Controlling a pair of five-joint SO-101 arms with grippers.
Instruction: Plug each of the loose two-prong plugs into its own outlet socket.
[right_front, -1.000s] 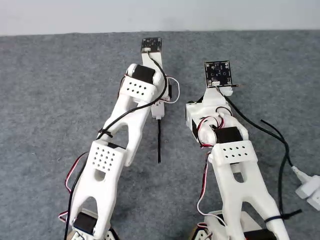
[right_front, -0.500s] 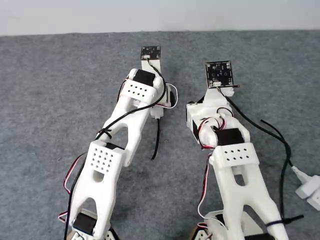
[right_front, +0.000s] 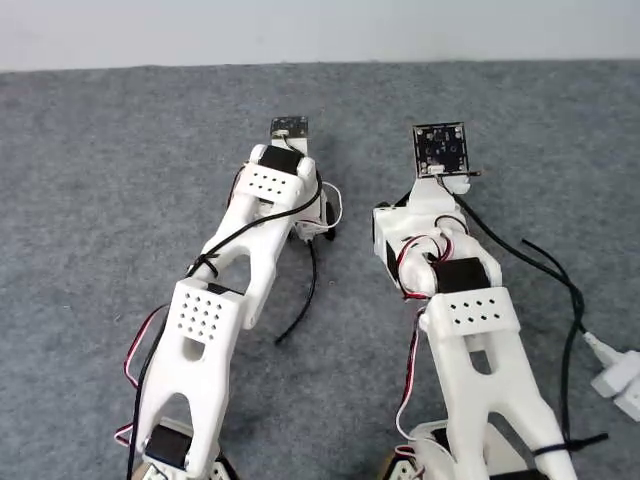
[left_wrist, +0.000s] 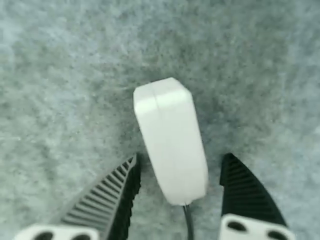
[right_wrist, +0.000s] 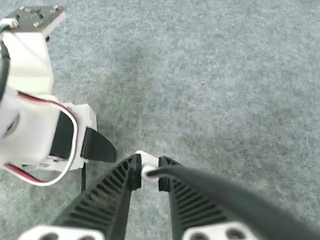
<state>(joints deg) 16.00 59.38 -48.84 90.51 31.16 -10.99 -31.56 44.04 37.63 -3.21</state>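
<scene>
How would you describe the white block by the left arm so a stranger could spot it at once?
On the grey carpet, look between the left arm's open black fingers. The white block sits there, oblong, with a black cable leaving one end; it is bulkier than the small white plug pinched in the right arm's fingers.

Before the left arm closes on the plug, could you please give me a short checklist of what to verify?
1. Opening of left end effector: ok, open.
2. Position of plug: ok, it lies on the carpet inside the opening, slightly skewed.
3. Grip of right end effector: ok, shut on a small white piece.
4. Facing of the plug's prongs: cannot tell.
5. Slack in the plug's cable: cannot tell; it trails beside the left arm.
</scene>
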